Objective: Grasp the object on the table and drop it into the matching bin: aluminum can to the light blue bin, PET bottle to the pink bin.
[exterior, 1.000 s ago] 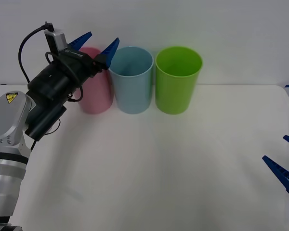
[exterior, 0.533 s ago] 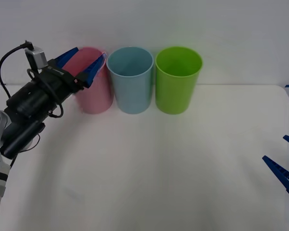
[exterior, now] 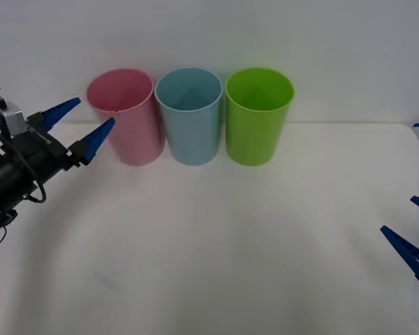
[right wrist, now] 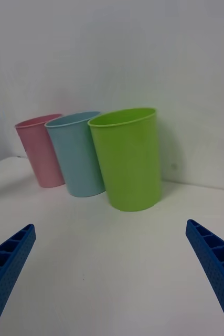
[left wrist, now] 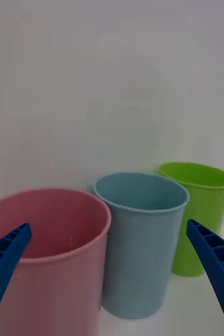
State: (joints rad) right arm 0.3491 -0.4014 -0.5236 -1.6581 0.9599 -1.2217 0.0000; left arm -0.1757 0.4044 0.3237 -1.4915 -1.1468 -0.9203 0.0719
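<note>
Three bins: one pink bin, one light blue bin, one lime green bin; two end effectors.

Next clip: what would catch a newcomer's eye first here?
Three tall tubs in a row at the table's far edge: pink bin, light blue bin, then a lime green tub. The left gripper hangs open and empty left of the pink bin; the right gripper sits open at the table's right edge.

pink bin left of light blue bin

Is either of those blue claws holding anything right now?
No. The left gripper near the pink bin and the right gripper both have open, empty jaws.
</note>
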